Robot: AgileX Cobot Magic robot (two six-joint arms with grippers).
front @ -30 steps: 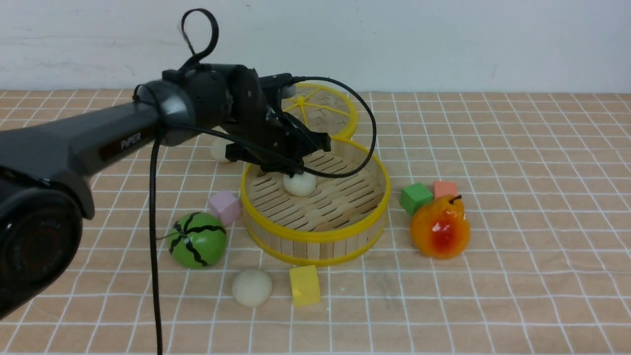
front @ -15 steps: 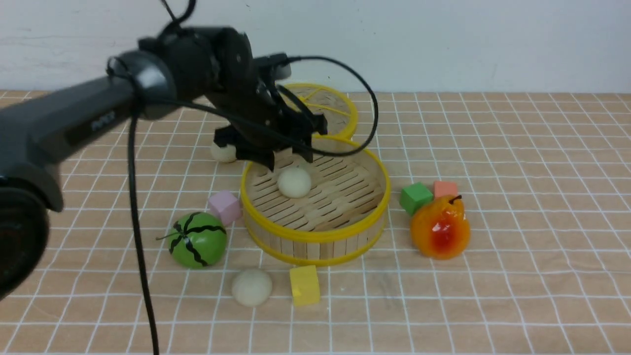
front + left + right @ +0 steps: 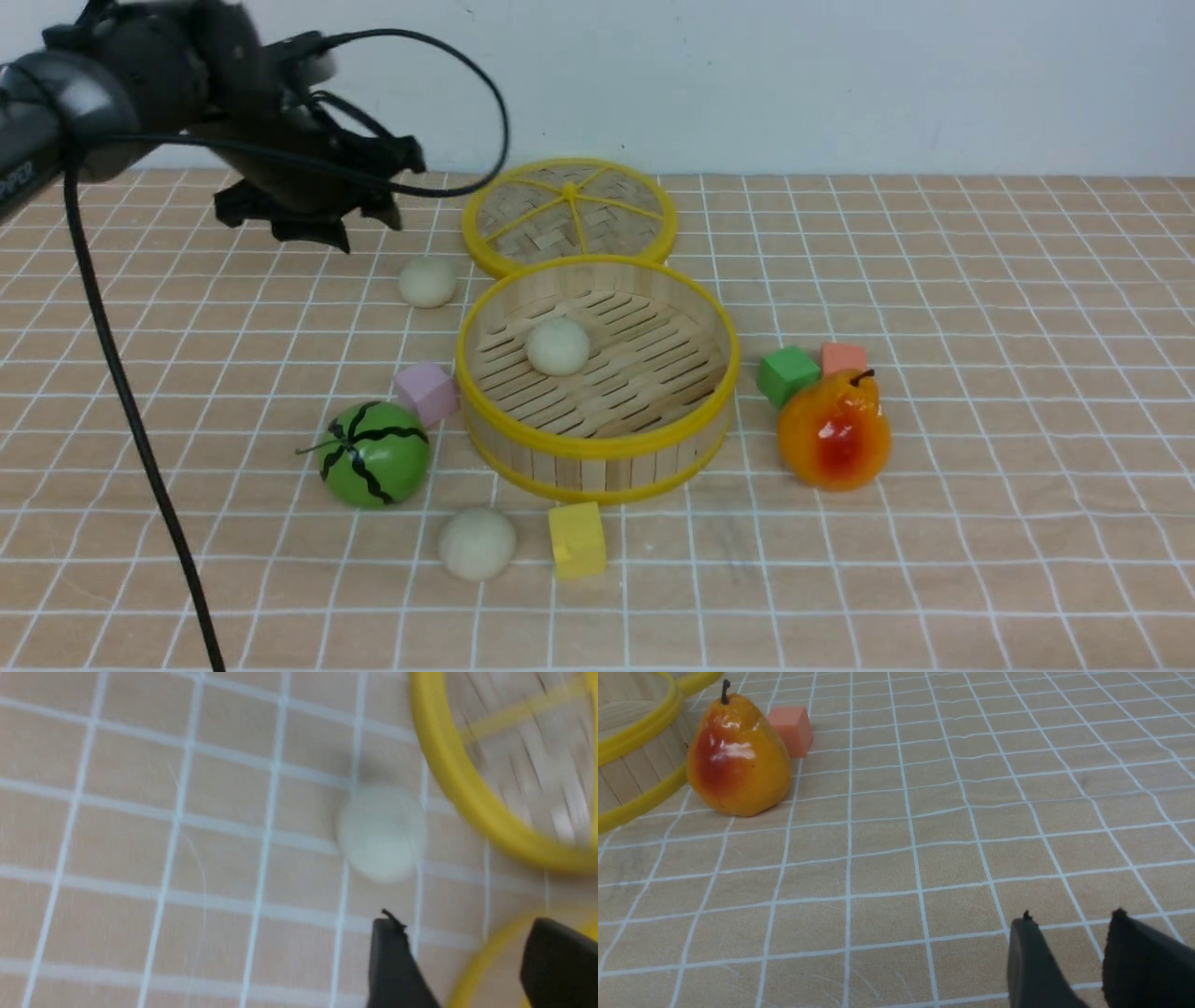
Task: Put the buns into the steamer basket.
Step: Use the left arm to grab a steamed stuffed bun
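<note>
We see one cream-white bun (image 3: 557, 346) on the slatted floor of the steamer basket (image 3: 597, 446). A second bun (image 3: 428, 282) sits beside the woven lid (image 3: 569, 217); a third bun (image 3: 477, 544) lies near the yellow block (image 3: 578, 540). The left fingers (image 3: 347, 231) stand apart, empty; the right fingers (image 3: 1073, 947) also stand apart. We judge the buns light, smooth, possibly slippery: grip each across its widest part, gently. Rims: glossy yellow; walls: bamboo slats.
</note>
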